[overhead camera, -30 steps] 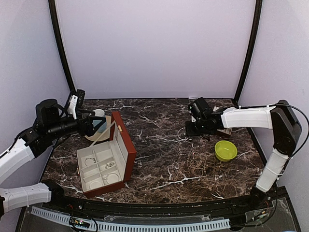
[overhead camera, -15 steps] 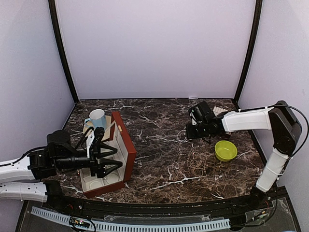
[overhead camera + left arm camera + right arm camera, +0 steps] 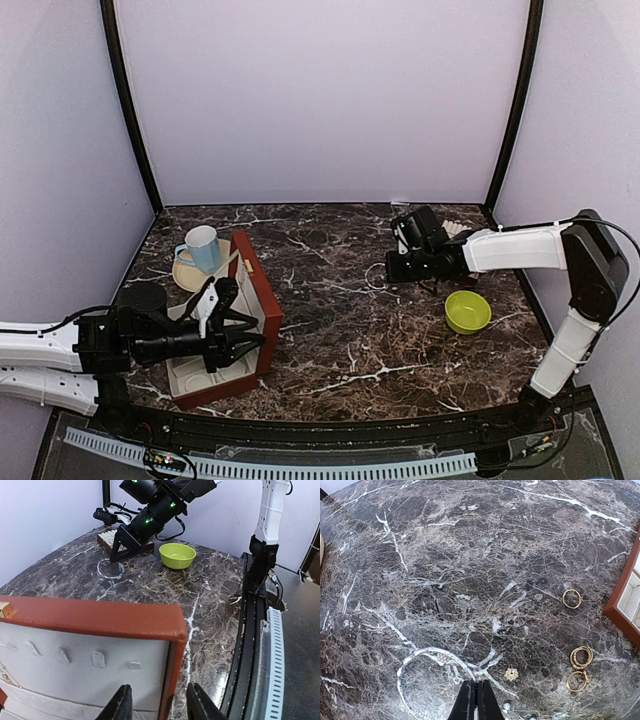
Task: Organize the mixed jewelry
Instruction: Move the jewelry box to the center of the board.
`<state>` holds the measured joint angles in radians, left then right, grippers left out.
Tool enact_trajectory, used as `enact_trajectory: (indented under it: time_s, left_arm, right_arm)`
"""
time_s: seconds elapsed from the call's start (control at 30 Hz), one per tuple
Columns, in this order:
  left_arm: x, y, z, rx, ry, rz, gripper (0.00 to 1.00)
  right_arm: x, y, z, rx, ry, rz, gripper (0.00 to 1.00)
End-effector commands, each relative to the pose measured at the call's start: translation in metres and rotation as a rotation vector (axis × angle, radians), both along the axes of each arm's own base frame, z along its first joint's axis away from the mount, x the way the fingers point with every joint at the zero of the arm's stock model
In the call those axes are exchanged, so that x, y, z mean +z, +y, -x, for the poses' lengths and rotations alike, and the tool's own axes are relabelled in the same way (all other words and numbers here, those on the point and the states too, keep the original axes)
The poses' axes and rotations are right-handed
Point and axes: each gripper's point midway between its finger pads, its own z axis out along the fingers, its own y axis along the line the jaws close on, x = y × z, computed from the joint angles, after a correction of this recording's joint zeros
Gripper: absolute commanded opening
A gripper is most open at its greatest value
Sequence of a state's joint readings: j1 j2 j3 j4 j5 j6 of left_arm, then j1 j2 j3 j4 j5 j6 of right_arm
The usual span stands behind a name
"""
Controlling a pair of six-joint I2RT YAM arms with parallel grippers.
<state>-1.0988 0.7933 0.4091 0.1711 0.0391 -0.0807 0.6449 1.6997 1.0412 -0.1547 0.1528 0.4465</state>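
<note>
On the dark marbled table (image 3: 340, 340), right half: loose jewelry, lying flat around the right fingers (image 3: 466, 705).

- Item 1: thin hoop bracelet (image 3: 440, 655), with a short beaded stretch on its far rim.
- Item 2: small flower-shaped stud (image 3: 511, 674), just right of the fingertips.
- Item 3: small gold-toned rings (image 3: 572, 598). One lies alone, with a stacked pair and one more nearer the wrist camera. All are close to the brown-framed ring tray (image 3: 626, 605).
- Right fingers: pressed fully together, tips down at the hoop's near-right rim. Whether the hoop is pinched cannot be told.
- Lime-green bowl (image 3: 467, 311): nearer the arm bases, apart from the jewelry.

Left half:

- Reddish-brown box (image 3: 222, 388): open, with cream compartments and its lid (image 3: 262, 310) standing upright.
- Left fingers (image 3: 121, 707): partly apart, low in front of the lid's cream lining, with the lid's right edge showing between them. Contact with the lid cannot be told.
- Pale blue mug (image 3: 203, 247): behind the box, standing on a cream saucer (image 3: 180, 275).
</note>
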Motion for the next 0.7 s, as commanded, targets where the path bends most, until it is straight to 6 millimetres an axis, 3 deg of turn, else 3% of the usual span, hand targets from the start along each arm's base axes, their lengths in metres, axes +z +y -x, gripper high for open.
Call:
enact_trajectory:
  time_s: [0.0, 0.43, 0.67]
  left_arm:
    - [-0.001, -0.003, -0.008, 0.032, -0.043, -0.007, 0.33]
    - [-0.004, -0.01, -0.007, 0.025, -0.013, 0.006, 0.15]
    - [0.01, -0.019, -0.012, 0.031, -0.007, 0.047, 0.0]
  right_arm:
    - [0.014, 0.0, -0.004, -0.01, -0.041, -0.04, 0.0]
    - [0.007, 0.001, -0.004, -0.015, -0.023, -0.042, 0.0]
    - [0.004, -0.001, -0.003, -0.032, -0.008, -0.032, 0.0]
